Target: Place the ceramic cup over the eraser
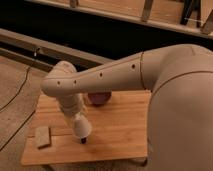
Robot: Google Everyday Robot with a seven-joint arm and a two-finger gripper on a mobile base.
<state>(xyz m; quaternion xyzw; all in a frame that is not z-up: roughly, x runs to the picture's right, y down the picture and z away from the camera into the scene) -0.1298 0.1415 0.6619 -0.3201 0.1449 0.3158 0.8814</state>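
The ceramic cup (83, 129) is small and white. It hangs at the end of my arm, just above the wooden table (125, 131). My gripper (79, 121) is shut on it; the fingers are mostly hidden by the wrist and the cup. The eraser (83, 141), a small black block, stands on the table right under the cup's lower end. The cup is slightly tilted, and I cannot tell whether its rim touches the eraser.
A flat tan block (43, 136) lies at the table's front left. A dark maroon bowl (99, 98) sits behind my arm near the table's far edge. My large white arm covers the right side. A dark ledge and a cable are at the left.
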